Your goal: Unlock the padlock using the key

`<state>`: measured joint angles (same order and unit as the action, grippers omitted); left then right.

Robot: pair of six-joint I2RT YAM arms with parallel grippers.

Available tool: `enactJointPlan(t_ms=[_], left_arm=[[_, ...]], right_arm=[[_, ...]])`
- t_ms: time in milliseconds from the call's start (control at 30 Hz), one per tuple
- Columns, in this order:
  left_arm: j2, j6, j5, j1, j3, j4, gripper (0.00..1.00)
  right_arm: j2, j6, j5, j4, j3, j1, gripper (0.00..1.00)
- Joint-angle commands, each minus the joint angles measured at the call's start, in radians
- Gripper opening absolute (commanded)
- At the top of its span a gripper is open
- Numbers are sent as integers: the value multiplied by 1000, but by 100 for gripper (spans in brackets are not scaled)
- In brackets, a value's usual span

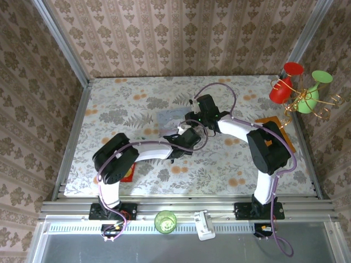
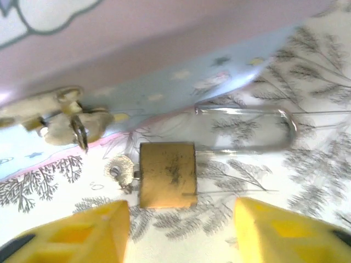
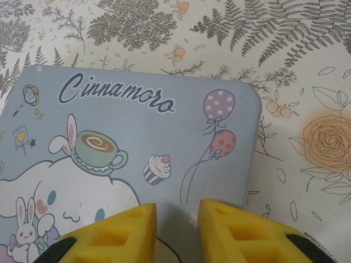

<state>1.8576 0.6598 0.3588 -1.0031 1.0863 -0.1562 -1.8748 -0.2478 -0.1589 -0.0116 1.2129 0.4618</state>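
The left fingers, yellow and blocky, stand wide apart and hold nothing. They sit low over the table, which is covered in a pale cloth printed with grey ferns. Just ahead of the gap between them lies the small brass-gold padlock, flat on the cloth. Its thin metal shackle stretches off to one side, and whether the shackle is latched cannot be told. At the padlock's other end, touching its body, is the tiny silvery key with its round head lying on the cloth. Whether its blade sits in the keyhole is not clear. Just beyond the padlock and key runs the side wall of the pale blue rectangular tin, which carries a small light metal clasp. The right fingers, also yellow, are a narrow gap apart with nothing between them. They are poised over the tin's cartoon-printed lid near one of its long edges, and contact with the lid cannot be judged. From above, both arms meet at the tin near the middle of the table. A red-and-gold packet lies partly under the left arm's elbow.
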Motion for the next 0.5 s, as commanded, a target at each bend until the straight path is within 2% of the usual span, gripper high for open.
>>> enactJointPlan(t_ms=[0,67,167,333,467], left_arm=[[-120,-157,-113,-1,5,72,66],[-139,-203,-177,45,-14,94,68],[-154,-205,-243,102,-58,123,67],[-111,-292,-309,79,-78,216,59],[-41,-346,-387,89,-63,272,58]], right_arm=[[-72,-37,-34,-195,-18,-34,28],[-63,-48,-41,-186,-8,-45,29],[-44,-41,-52,-206,25,-47,29],[41,-43,-25,-188,-4,-56,31],[144,-56,-40,-152,-79,-95,33]])
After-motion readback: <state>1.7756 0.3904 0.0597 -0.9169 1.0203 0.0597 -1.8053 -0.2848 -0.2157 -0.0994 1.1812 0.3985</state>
